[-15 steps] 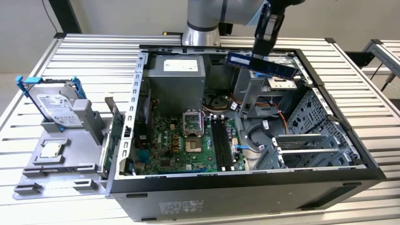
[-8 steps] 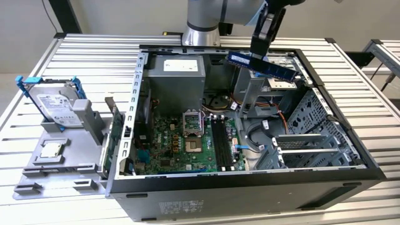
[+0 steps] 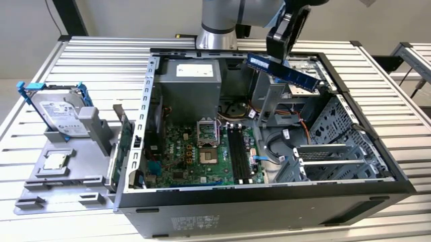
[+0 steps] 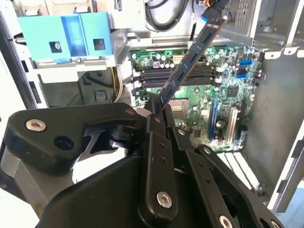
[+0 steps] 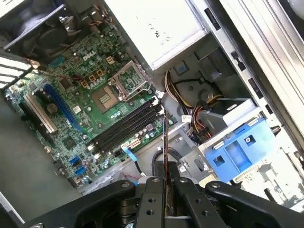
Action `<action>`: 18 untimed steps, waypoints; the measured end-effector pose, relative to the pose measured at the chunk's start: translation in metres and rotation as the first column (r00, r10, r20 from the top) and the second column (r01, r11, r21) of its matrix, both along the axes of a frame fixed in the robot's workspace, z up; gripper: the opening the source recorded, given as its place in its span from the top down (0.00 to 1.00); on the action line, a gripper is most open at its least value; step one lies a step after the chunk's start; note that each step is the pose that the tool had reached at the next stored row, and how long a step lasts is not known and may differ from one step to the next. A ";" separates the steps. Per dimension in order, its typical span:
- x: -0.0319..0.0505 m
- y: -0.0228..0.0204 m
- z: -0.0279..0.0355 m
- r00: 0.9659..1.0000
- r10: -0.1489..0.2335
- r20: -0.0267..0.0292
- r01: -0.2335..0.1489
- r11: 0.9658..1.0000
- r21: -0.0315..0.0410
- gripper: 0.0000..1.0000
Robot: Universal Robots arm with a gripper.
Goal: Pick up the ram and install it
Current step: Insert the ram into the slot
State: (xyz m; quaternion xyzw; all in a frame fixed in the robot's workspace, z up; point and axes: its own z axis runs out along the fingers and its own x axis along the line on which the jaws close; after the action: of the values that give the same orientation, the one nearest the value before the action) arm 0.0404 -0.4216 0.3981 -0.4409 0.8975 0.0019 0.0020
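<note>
The ram (image 3: pixel 281 71), a long dark blue-green stick with dark chips, hangs tilted above the open computer case, over its far right corner in the exterior view. My gripper (image 3: pixel 275 50) is shut on the stick's upper edge. In the second wrist view the ram (image 4: pixel 190 61) juts out from between the fingers (image 4: pixel 153 124). In the first wrist view the ram (image 5: pixel 165 137) appears edge-on as a thin line. Below lies the green motherboard (image 3: pixel 202 161) with its black memory slots (image 3: pixel 239 151), also visible as the memory slots (image 5: pixel 126 126) and the memory slots (image 4: pixel 178 76), well apart from the stick.
The black tower case (image 3: pixel 269 201) lies open on a slatted metal table (image 3: pixel 101 55). A silver hard drive in blue brackets (image 3: pixel 60 113) and a square processor chip (image 3: pixel 54 161) sit on a grey holder at the exterior view's left. A power supply (image 3: pixel 189 80) and cables fill the case's far side.
</note>
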 end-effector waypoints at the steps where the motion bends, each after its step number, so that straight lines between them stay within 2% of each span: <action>1: 0.0000 0.0000 0.0000 1.000 -0.016 0.000 0.016 1.000 0.000 1.00; 5: 0.0000 0.0000 -0.0001 0.997 -0.079 0.000 0.079 0.997 0.000 1.00; 7: 0.0000 0.0000 -0.0001 0.994 -0.110 0.000 0.110 0.994 0.000 1.00; 10: 0.0000 0.0000 -0.0001 0.987 -0.158 0.000 0.158 0.987 0.000 1.00; 14: 0.0000 0.0000 -0.0001 0.975 -0.220 0.000 0.220 0.975 0.000 1.00; 18: 0.0000 0.0000 0.0000 0.960 -0.281 0.000 0.281 0.960 0.000 1.00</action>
State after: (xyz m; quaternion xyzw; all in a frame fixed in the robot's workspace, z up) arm 0.0404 -0.4216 0.3981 -0.3089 0.9511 0.0015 0.0022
